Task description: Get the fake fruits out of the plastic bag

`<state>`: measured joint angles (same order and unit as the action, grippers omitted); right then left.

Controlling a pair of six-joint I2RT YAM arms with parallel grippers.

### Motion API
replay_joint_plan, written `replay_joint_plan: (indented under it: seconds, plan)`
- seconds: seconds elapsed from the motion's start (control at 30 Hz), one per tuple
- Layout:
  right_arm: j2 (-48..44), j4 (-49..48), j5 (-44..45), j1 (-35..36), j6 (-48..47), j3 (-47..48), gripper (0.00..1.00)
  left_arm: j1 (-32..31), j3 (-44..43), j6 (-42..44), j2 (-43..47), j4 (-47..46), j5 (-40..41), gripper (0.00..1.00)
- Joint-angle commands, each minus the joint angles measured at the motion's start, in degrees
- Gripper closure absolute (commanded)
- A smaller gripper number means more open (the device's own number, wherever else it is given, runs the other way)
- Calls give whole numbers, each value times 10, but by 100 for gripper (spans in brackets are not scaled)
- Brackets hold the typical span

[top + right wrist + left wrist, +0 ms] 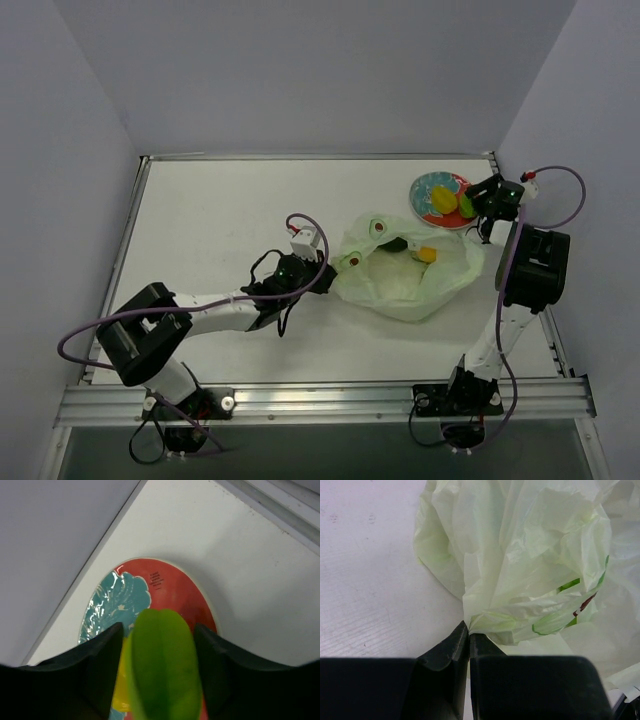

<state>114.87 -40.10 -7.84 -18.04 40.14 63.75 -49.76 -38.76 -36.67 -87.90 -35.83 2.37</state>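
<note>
The pale green plastic bag (pixel 405 280) lies crumpled at mid-table; it fills the right part of the left wrist view (pixel 530 555). A yellow fruit (pixel 427 254) and a dark green one (pixel 395 244) show at its mouth. My left gripper (pixel 325 277) is shut on the bag's left edge (pixel 469 630). My right gripper (pixel 477 208) hovers over the red-and-teal plate (pixel 425 188). In the right wrist view its jaws (pixel 159 630) stand open around a lime-green fruit (pixel 162 670). A yellow fruit (pixel 120 695) lies beside it on the plate (pixel 175 585).
The plate sits in the far right corner, close to the table's raised rim (pixel 494 160) and the side wall. Bare white tabletop (pixel 220 220) spreads left of the bag. The right arm's body (pixel 530 265) stands just right of the bag.
</note>
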Motion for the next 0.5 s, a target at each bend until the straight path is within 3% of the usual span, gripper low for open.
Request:
replay_joint_plan:
  seconds: [0.0,0.03,0.07,0.27,0.4,0.47]
  plan:
    - [-32,-32,2,2,6,15,40,5,-29,4,-4,-8,-9,98]
    - [-48,-28,4,2,4,16,29,5,-28,4,-4,-9,-10,98]
    - [-56,-12,5,2,1,19,25,5,-28,4,-3,-10,-11,98]
    - [-133,51,34,2,-10,16,23,5,-26,2,-1,-11,-10,98]
    - [-231,63,41,12,-3,-46,30,5,-25,2,2,-13,-10,98]
    - [-326,76,40,35,-8,-81,44,4,-23,2,4,-16,-10,98]
